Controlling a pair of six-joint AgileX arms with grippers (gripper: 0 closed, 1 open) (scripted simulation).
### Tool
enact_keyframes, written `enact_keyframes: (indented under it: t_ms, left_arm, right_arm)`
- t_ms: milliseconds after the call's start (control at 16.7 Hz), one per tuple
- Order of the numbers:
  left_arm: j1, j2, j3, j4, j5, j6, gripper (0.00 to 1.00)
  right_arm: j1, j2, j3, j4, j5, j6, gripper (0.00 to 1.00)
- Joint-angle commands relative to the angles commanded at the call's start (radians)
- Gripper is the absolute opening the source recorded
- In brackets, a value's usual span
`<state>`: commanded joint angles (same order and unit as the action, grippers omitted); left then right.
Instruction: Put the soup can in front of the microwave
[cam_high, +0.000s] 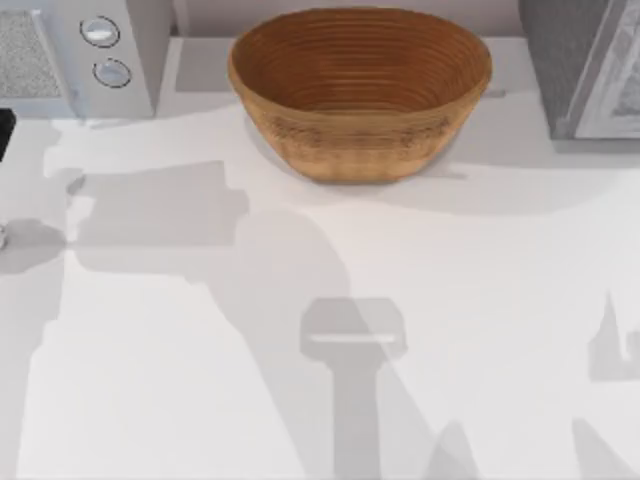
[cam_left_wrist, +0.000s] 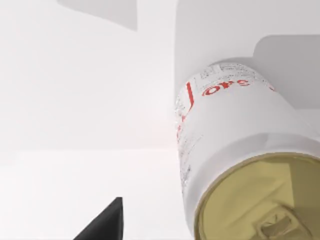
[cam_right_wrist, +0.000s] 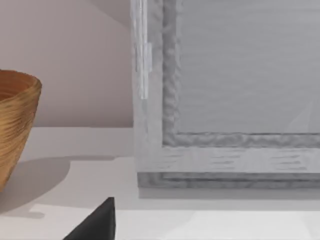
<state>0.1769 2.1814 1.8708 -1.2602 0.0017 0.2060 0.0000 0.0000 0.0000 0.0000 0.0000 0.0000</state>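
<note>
Small white-labelled, gold-topped cylindrical soup can (cam_left_wrist: 235, 150) upright on white surface (cam_left_wrist: 75, 100), close by my left end effector | finger state: cannot tell | rigid, light, smooth-sided: grip mid-label

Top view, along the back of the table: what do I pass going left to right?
Microwave with its two dials, at the far left → basket in the middle → darker grey box at the far right. All three stand apart from one another on the white table.
</note>
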Motion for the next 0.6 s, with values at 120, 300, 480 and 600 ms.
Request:
enact_keyframes:
  t_ms: [120,300,480,600]
  left_arm:
    - [0.000,0.000,0.000,0.000,0.000,0.000,1.00]
    - [-0.001,0.001,0.018,-0.018,0.000,0.000,1.00]
    - [-0.002,0.004,0.106,-0.104,0.000,0.000,1.00]
    - [-0.002,0.002,0.153,-0.151,0.000,-0.001,1.00]
  right_arm:
    - [0.000,0.000,0.000,0.000,0.000,0.000,1.00]
    - [0.000,0.000,0.000,0.000,0.000,0.000,1.00]
    - [0.000,0.000,0.000,0.000,0.000,0.000,1.00]
    - [0.000,0.000,0.000,0.000,0.000,0.000,1.00]
